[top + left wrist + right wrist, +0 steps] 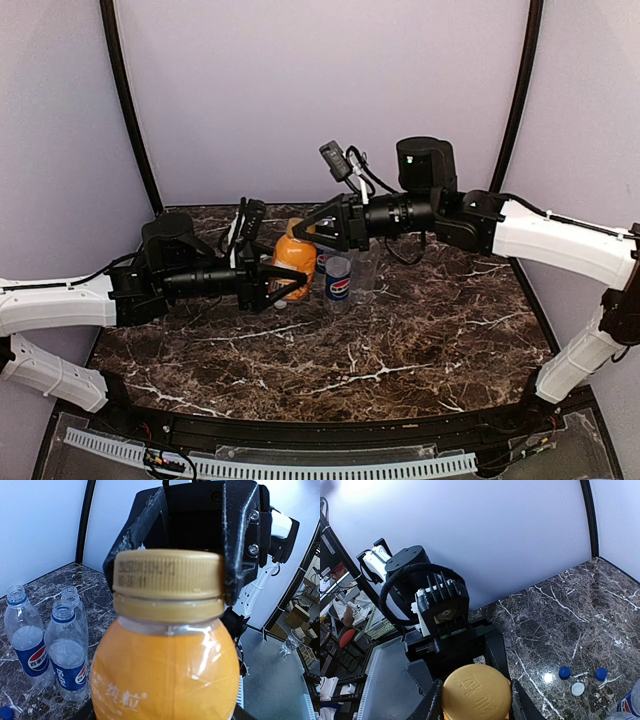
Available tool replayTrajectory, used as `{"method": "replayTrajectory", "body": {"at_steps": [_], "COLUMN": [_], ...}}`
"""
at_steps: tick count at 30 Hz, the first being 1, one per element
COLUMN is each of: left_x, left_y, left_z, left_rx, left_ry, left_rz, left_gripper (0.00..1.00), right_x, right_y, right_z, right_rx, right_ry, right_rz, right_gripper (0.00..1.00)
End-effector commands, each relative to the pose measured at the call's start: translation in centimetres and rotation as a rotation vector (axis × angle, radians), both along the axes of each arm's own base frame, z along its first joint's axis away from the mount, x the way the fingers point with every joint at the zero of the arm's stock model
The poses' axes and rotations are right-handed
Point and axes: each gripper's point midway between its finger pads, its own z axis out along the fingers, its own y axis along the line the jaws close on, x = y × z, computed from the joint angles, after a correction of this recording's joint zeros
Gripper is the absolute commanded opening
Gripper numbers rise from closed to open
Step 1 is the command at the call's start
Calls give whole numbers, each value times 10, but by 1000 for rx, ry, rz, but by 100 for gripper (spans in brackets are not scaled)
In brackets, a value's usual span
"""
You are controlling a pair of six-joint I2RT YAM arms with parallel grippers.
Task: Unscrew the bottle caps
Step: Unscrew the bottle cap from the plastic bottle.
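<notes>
Two white-and-black robot arms meet over a dark marbled table (400, 340), sharing one job. The left pincer (283, 286) appears closed round the lower body of a short orange plastic bottle (296, 256), most likely to keep it upright and stop it from turning. The right pincer (300, 230) sits directly above the left one. It is clamped on the bottle's round gold screw cap (476, 692), with a finger pressing on each side, a grip that looks set for twisting. The cap sits on the neck, so this unscrewing seems not yet finished.

The left arm reaches in low and nearly level from its side. The right arm stretches in higher, wrist horizontal, fingers pointing towards the left arm.

Just beyond the left pincer, beneath the right arm's wrist, three clear plastic bottles (65, 650) stand open-necked, two showing blue Pepsi labels. Lower than the right pincer and off to one side, two loose blue caps (564, 672) and a white cap (578, 688) lie close together on the table.
</notes>
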Motion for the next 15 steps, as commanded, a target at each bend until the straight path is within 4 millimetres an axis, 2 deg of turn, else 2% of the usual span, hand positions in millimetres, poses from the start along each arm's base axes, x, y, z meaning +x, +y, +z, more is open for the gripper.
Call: {"method": "replayTrajectory", "body": {"at_steps": [1,3,8,10,15], "left_x": [-13,-24,-67,-78,-87], "left_y": [1,0,-1,0,1], "left_z": [21,24,31,35,38], "left_rx": [-63,-87,-157,-181,-203], "left_ry": [-75,-87,-86,-82,-79], "left_rz": [-65,-120,-371,-440,-490], "left_gripper": [12,12,11,10,8], "right_x": [-22,-31,-56,-62,-65], "right_y": [-1,-4,-13,-16,-19], "right_z": [21,22,20,19,16], "right_rx": [96,113,158,169,161], "right_ry": [-96,-137,-214,-219,-206], "right_rz": [139,208,422,491,560], "right_gripper": [0,0,0,0,0]}}
